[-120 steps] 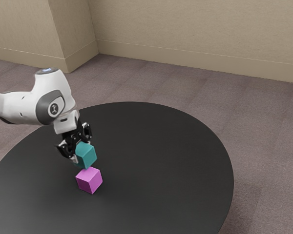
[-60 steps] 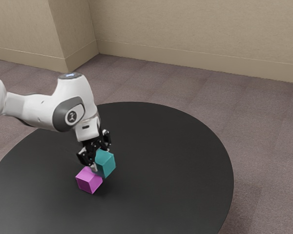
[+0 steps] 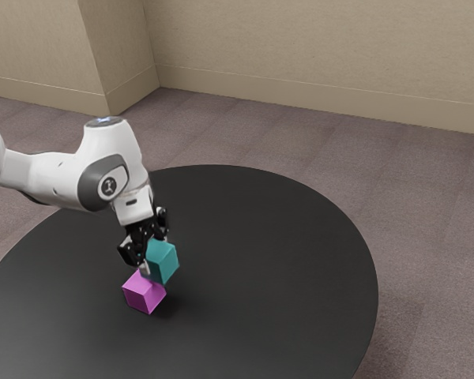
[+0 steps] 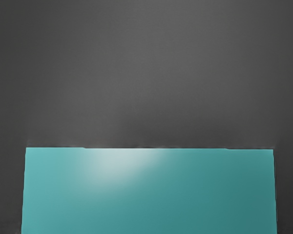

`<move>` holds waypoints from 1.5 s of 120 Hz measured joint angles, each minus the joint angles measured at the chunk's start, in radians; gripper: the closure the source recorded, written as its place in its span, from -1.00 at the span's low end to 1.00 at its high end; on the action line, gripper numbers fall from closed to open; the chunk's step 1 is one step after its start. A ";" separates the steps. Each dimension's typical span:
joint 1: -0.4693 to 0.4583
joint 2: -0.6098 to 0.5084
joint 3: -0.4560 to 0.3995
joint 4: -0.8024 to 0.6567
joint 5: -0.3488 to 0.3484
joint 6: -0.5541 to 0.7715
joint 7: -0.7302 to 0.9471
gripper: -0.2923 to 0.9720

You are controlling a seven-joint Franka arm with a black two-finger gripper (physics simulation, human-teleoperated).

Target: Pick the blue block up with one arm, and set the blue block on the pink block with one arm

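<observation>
1. There is one blue block (image 3: 163, 261), teal in shade, one pink block (image 3: 143, 292), one round black counter (image 3: 284, 260), and one white arm (image 3: 63, 178) ending in one black hand (image 3: 148, 249).
2. In the exterior view, the arm enters from the left edge and bends down toward the lower left of the frame. The hand hangs there above the counter.
3. The hand's two fingers are closed part-way, one on each side of the blue block, and they grip it. The hand touches nothing else that can be seen.
4. The blue block is held off the counter and tilted, with one corner pointing down. It sits just above the pink block and slightly toward the exterior view's right of it.
5. Its lowest corner overlaps the pink block's upper right edge in the picture. Whether the two blocks touch cannot be told.
6. The pink block rests flat on the counter in the lower left of the frame, apart from the fingers.
7. In the wrist view, the blue block (image 4: 146, 192) spans the lower part as a broad flat face, with dark counter (image 4: 146, 73) beyond it.
</observation>
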 joint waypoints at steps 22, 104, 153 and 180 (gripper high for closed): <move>0.015 0.018 0.002 -0.014 0.000 0.046 -0.001 -0.08; 0.051 -0.092 0.008 -0.125 -0.063 0.100 0.033 -0.07; 0.054 -0.146 0.011 -0.168 -0.191 0.096 0.172 -0.07; 0.056 -0.135 0.034 -0.171 -0.207 0.091 0.236 -0.07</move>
